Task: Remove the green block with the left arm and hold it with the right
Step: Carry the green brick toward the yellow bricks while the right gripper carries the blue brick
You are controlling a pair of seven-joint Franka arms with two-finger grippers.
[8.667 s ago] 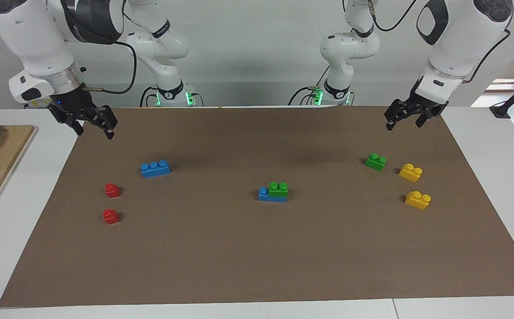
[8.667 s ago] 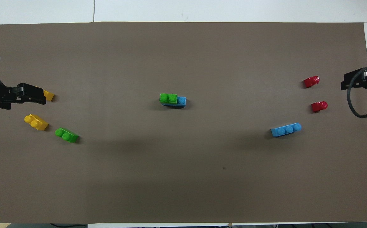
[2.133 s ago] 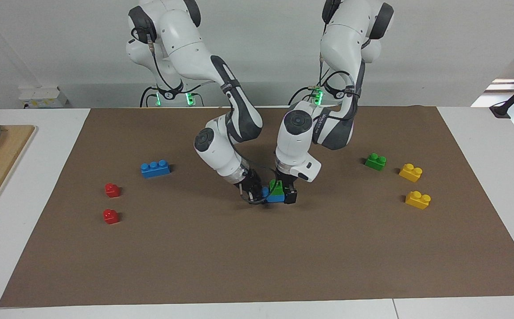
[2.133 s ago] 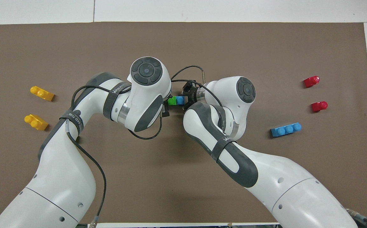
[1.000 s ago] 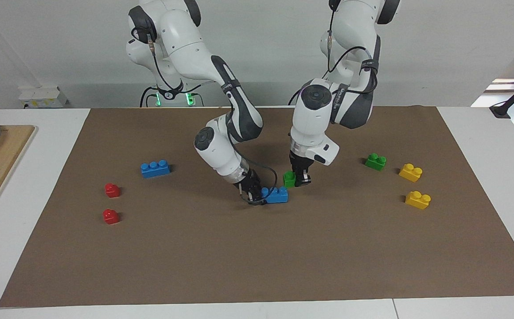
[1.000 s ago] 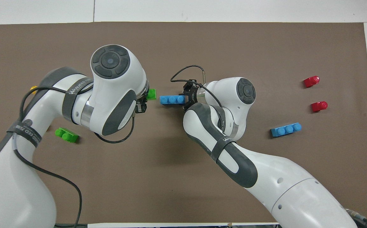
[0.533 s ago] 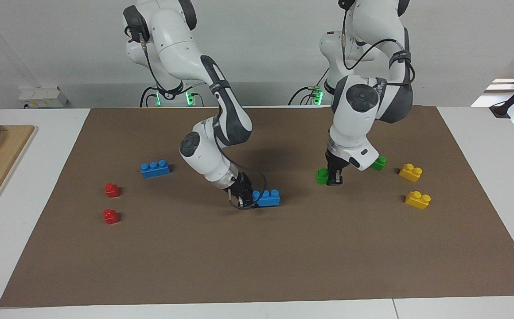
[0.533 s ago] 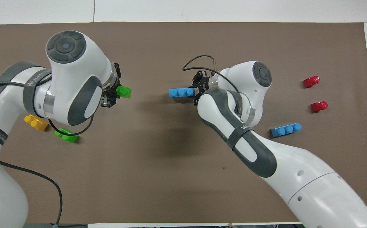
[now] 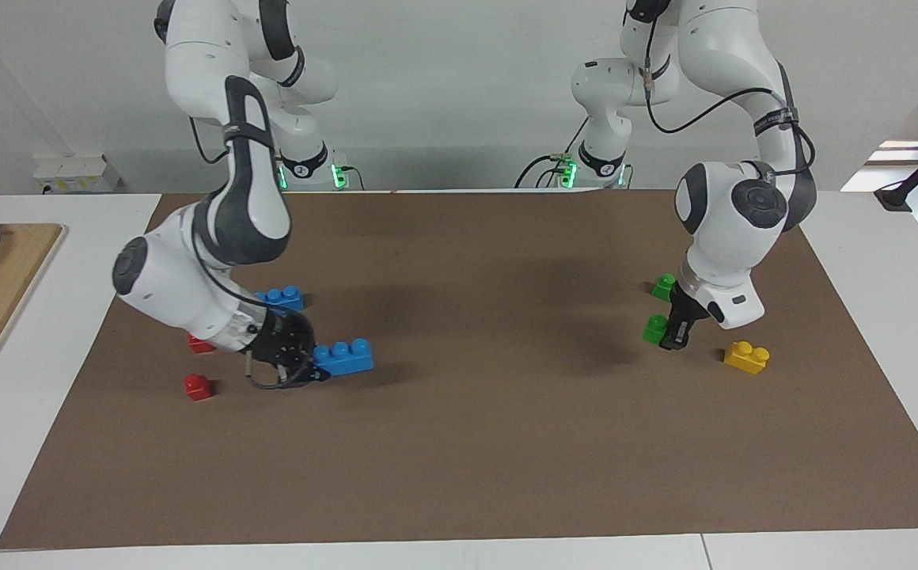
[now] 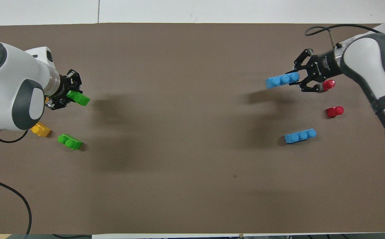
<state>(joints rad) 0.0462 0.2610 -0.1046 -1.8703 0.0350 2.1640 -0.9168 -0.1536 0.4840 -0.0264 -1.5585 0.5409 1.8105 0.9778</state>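
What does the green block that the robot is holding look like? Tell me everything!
The green block is a small, shiny, bright green plastic toy brick with round studs on top. The left gripper is shut on one end of it, so it sticks out sideways, tilted, lifted off the brown mat at the left arm's end of the table. Only the fingers touch it. Its twin lies loose on the mat.

**A robotics lab bench set up for toy-brick handling**

A lab setting is indicated by two white robot arms [image 9: 221, 198] mounted at the far edge of a white table [image 9: 862, 261], their bases lit by green status lights [image 9: 336, 176] and fed by loose black cables [image 9: 696, 111]. A brown paper mat [image 9: 459, 459] is laid over the tabletop as a work surface, and coloured plastic toy bricks [image 9: 746, 356] are scattered on it. A plain white wall [image 9: 459, 87] is seen at the far side.
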